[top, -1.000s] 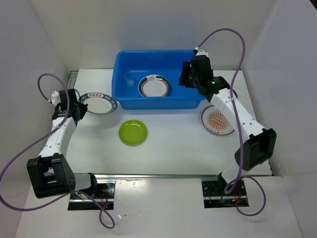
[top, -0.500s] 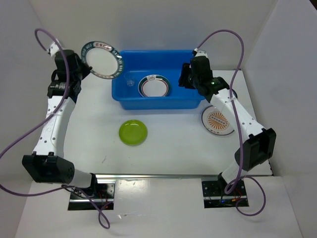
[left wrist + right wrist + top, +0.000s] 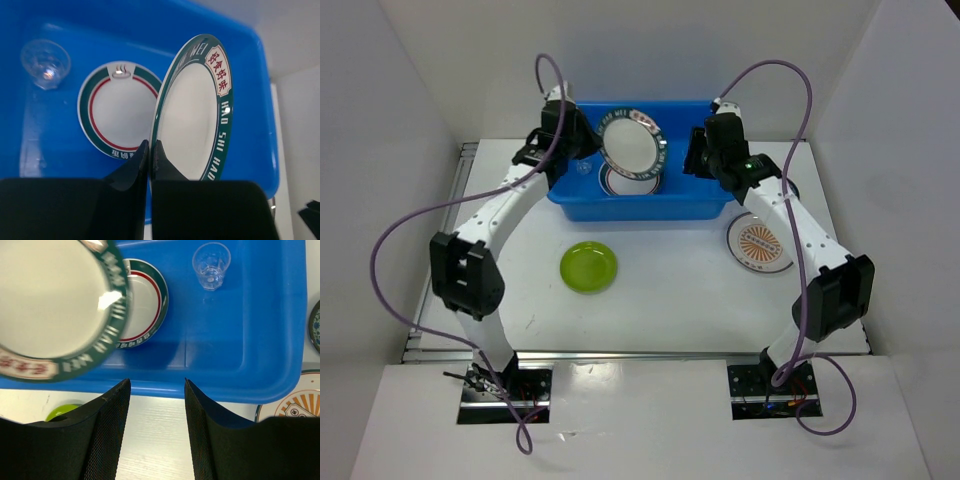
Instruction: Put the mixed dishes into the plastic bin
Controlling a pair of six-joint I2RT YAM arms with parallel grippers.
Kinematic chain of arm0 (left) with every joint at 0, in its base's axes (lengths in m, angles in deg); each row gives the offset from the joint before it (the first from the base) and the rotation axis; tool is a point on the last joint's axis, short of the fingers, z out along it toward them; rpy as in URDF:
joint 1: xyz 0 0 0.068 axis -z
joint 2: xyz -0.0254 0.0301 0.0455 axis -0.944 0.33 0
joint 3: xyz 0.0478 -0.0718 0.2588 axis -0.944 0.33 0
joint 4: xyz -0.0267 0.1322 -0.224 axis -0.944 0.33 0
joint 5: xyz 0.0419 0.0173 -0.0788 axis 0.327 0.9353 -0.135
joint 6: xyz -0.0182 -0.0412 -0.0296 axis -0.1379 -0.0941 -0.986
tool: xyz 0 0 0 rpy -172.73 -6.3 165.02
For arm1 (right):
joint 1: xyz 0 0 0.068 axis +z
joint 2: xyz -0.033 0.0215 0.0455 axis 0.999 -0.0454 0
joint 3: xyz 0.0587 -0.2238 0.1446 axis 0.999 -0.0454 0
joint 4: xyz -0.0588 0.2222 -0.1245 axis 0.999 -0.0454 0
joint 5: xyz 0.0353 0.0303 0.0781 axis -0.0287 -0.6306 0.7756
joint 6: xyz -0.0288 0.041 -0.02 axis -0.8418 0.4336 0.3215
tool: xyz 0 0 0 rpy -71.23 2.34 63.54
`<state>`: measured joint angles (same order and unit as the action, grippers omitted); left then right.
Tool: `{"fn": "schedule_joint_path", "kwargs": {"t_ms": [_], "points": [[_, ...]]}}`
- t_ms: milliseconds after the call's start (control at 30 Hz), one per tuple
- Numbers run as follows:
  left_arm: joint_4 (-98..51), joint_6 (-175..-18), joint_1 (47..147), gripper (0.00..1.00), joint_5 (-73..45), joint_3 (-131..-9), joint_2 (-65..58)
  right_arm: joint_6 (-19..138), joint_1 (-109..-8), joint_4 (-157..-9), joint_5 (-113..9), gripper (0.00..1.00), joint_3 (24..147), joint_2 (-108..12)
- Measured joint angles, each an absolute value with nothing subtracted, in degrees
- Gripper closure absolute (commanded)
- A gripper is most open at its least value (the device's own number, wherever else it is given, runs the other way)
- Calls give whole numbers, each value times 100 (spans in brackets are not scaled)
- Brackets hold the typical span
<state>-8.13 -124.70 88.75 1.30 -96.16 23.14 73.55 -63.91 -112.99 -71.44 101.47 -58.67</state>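
Teal-rimmed plate [image 3: 192,115], pinched in left claw [image 3: 151,145], seemingly hangs above blue bin [image 3: 620,208]; right claw [image 3: 156,382] spread.

A white table [image 3: 670,300] sits between white walls [image 3: 390,100].

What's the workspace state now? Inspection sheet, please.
Surface: white table, no spills seen.
Job's things: blue bin holds one teal-rimmed plate and a clear cup; second teal-rimmed plate tilted above it; lime plate, sunburst plate, dark teal plate on the table.
Clutter: nothing seen.
Grippers: left gripper shut on the tilted plate's rim; right gripper open, empty, over the bin's rim.
Cables: purple cables loop off both arms, touching no dish.
Surroundings: white panels on three sides.
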Motion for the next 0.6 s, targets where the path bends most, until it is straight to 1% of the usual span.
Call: {"fn": "schedule_joint_path", "kwargs": {"t_ms": [267, 600], "points": [[-960, -12592, 8875, 100, -128, -9983, 3656, 7311, -6555, -11304, -7186, 47, 10147, -5957], [-1347, -12902, 8663, 100, -382, -10552, 4572, 7254, -6741, -11341, -7229, 47, 10147, -6037]]}}
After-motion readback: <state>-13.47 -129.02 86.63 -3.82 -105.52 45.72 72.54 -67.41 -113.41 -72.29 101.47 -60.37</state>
